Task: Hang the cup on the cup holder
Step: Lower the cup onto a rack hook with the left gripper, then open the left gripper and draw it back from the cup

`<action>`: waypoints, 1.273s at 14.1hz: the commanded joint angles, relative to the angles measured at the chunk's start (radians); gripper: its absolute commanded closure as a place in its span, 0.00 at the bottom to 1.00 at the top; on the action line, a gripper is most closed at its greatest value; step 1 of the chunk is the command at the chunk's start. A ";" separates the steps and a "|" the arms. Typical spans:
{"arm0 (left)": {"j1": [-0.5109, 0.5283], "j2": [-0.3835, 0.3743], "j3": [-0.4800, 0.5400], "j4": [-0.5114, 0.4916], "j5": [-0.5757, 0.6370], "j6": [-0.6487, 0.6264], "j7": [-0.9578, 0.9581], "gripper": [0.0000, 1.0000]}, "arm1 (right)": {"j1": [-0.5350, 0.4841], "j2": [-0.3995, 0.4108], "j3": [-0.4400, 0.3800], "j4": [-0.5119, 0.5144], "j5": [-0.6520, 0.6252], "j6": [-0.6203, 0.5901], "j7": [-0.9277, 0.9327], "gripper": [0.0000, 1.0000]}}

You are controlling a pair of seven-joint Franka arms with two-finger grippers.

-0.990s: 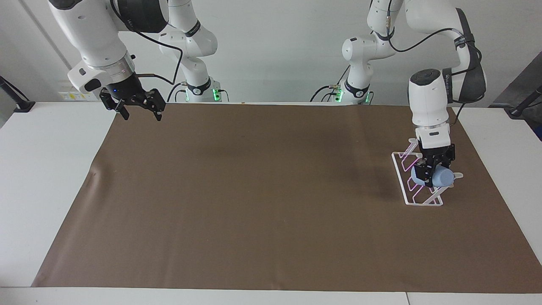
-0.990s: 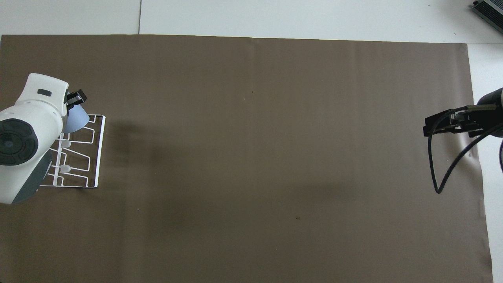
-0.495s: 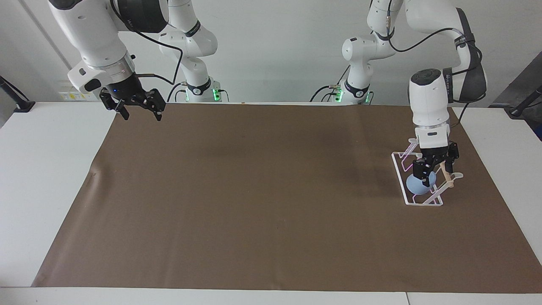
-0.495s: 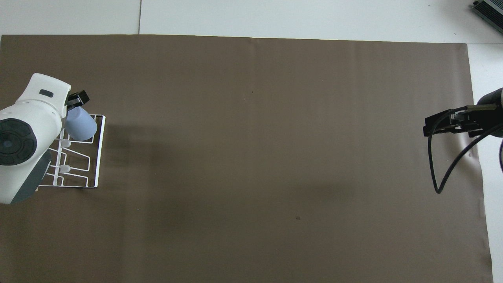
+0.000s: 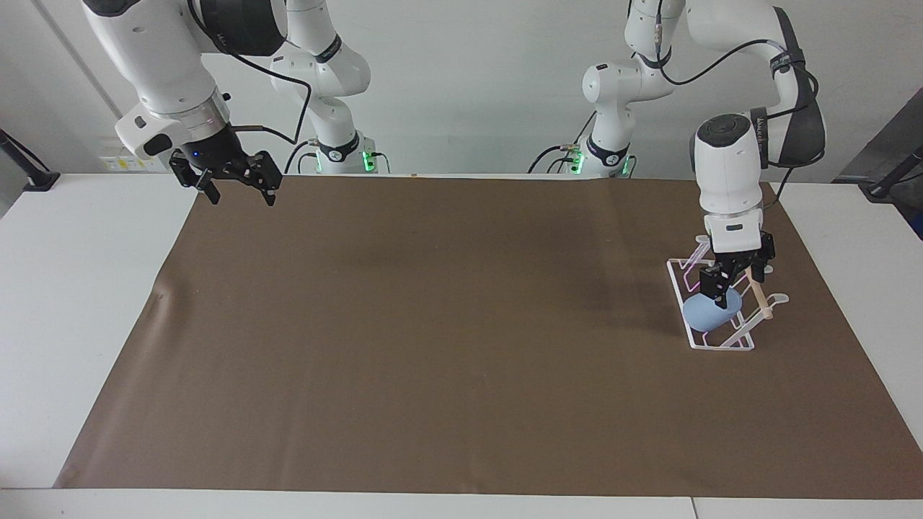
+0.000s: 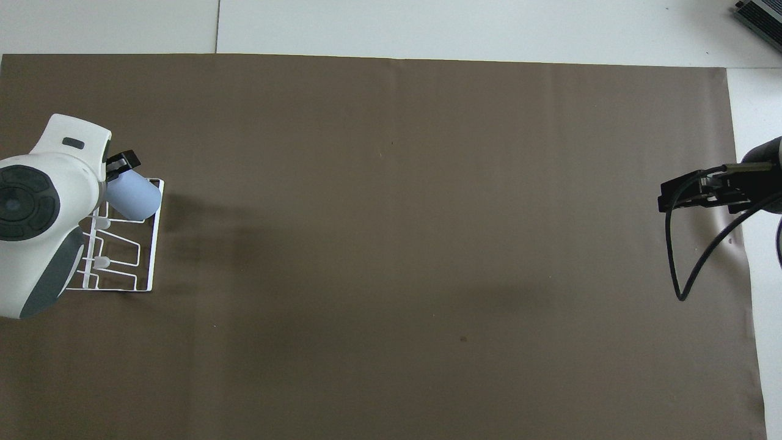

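Black fingers of our right gripper [image 5: 236, 189] wide, waiting over the worktop's edge | light-blue cup [image 5: 712, 311] hung tilted on white wire cup holder [image 5: 680, 288] | left gripper [image 5: 730, 282] fingers wide above it | next: lift clear.

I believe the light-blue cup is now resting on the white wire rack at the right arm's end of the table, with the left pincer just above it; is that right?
Not quite: the rack is at the left arm's end of the table, not the right arm's. The facing view shows the cup resting on the cup holder below the left pincer, while the right pincer waits over the table's other end.
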 commanded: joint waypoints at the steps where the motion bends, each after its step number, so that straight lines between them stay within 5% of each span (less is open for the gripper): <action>1: -0.067 -0.045 0.003 0.083 -0.114 -0.204 0.019 0.00 | -0.010 -0.010 0.010 0.002 -0.007 -0.015 0.011 0.00; 4: -0.102 -0.056 0.003 0.198 -0.218 -0.399 0.019 0.00 | -0.015 -0.024 0.004 0.015 -0.010 -0.015 0.002 0.00; 8: -0.115 -0.111 0.000 0.216 -0.361 -0.542 0.085 0.00 | -0.035 -0.075 0.001 0.013 -0.024 -0.065 -0.009 0.00; 18: -0.095 -0.142 0.021 0.218 -0.497 -0.665 0.600 0.00 | -0.038 -0.124 0.002 -0.084 -0.030 -0.041 -0.004 0.00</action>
